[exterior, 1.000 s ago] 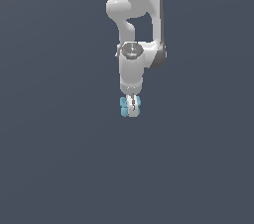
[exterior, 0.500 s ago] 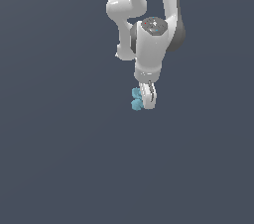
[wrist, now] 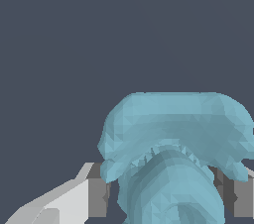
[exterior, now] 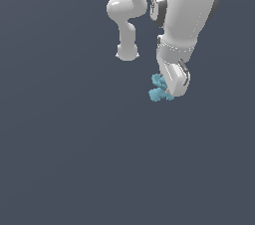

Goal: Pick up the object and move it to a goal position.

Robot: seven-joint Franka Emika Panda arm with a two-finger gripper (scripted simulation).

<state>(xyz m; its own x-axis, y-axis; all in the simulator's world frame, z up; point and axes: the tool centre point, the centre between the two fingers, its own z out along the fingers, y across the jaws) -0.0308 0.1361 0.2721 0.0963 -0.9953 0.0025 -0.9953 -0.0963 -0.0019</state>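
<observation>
Exterior view: the arm (exterior: 187, 15) enters from 12 o'clock; the gripper (exterior: 172, 89) hangs at its lower end, right of centre. The object (exterior: 158, 89) sits between the fingers, protruding toward 9 o'clock.

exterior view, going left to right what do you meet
arm's rear elbow link → light-blue lumpy object → claw shut on the object, with the big white wrist housing above it
</observation>
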